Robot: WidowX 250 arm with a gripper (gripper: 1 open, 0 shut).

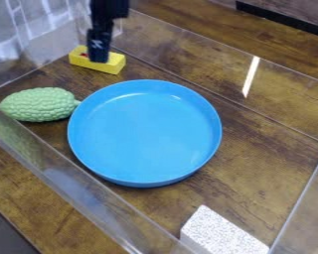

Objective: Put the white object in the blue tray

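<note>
The white object [226,233], a small speckled block, lies at the near edge of the table, right of centre and in front of the blue tray [144,132]. The tray, a large round dish, sits mid-table with nothing in it. My dark gripper [98,50] hangs at the far left, right over a yellow box [100,63], far from the white object. Its jaws stand open and nothing is held.
A green bumpy object [39,104] lies left of the tray. Clear plastic walls [43,159] border the wooden table along the left and near sides. Bare wood lies to the right of the tray.
</note>
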